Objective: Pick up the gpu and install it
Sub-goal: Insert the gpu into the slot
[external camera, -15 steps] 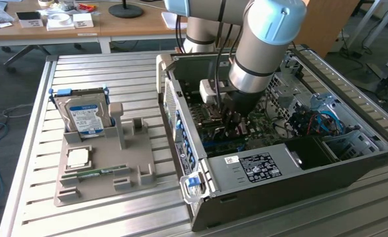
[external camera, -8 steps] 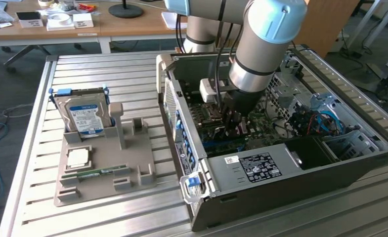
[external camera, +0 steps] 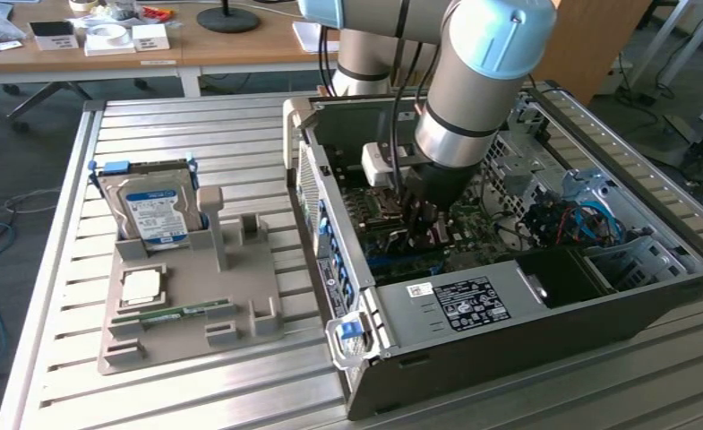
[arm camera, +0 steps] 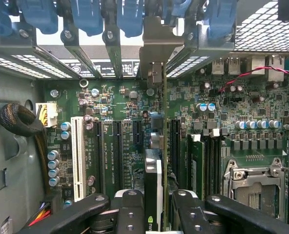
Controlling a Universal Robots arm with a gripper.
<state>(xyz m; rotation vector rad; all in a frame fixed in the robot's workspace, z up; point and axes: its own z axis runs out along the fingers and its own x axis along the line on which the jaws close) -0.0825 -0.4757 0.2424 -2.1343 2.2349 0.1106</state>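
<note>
The gpu (arm camera: 153, 178) stands edge-on between my fingers (arm camera: 130, 209), a thin dark card over the black expansion slots (arm camera: 116, 156) of the motherboard. Its silver bracket (arm camera: 156, 46) reaches up to the case's rear slot openings, among the blue latches (arm camera: 130, 17). My gripper (arm camera: 154, 207) is shut on the card. In the exterior view the gripper (external camera: 426, 224) is lowered deep inside the open computer case (external camera: 471, 313), just above the motherboard, with the card mostly hidden behind it.
On the exterior view's left, a grey fixture (external camera: 250, 269) holds a hard drive (external camera: 154, 210), a CPU (external camera: 142, 287) and a green memory stick (external camera: 172, 313). A white slot (arm camera: 77, 158), installed memory (arm camera: 196, 163) and the CPU socket (arm camera: 254, 183) flank the card. Case walls enclose the arm.
</note>
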